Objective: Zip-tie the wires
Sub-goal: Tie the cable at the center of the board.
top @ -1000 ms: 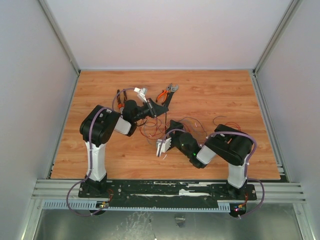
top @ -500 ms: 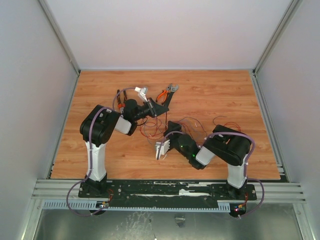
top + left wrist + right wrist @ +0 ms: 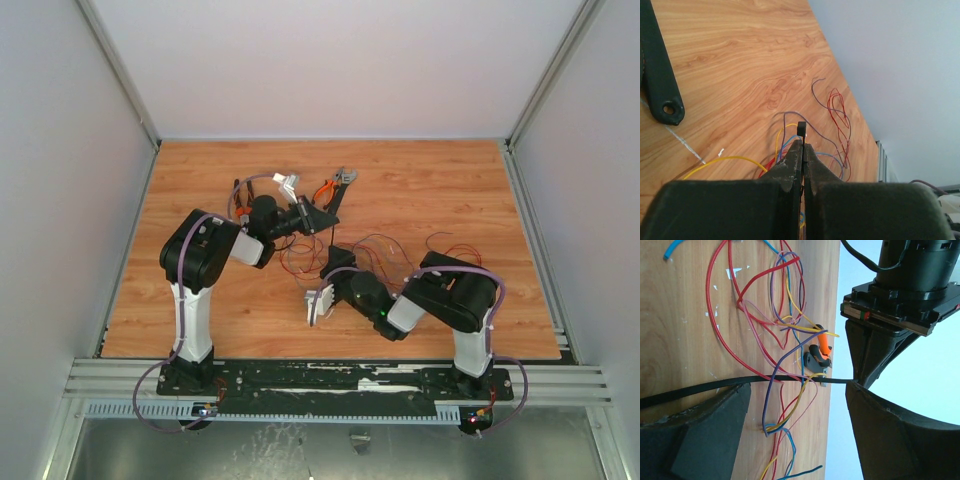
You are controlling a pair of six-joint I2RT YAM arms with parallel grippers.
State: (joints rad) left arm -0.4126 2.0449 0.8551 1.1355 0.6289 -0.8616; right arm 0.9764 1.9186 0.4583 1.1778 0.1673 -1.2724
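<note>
Right gripper point(image 3: 336, 262) has slid left since a second ago, closer to left gripper point(image 3: 318, 218).

Top: both sit close by the wires point(image 3: 298, 260).

Left wrist: fingers pinched tight on the zip tie point(image 3: 801, 129), its head poking out above the tips, wires beyond.

Right wrist: jaws wide, straddling the strip, apparently not touching it. Strip looks light, springy, slick; best gripped flatwise on the free tail.
</note>
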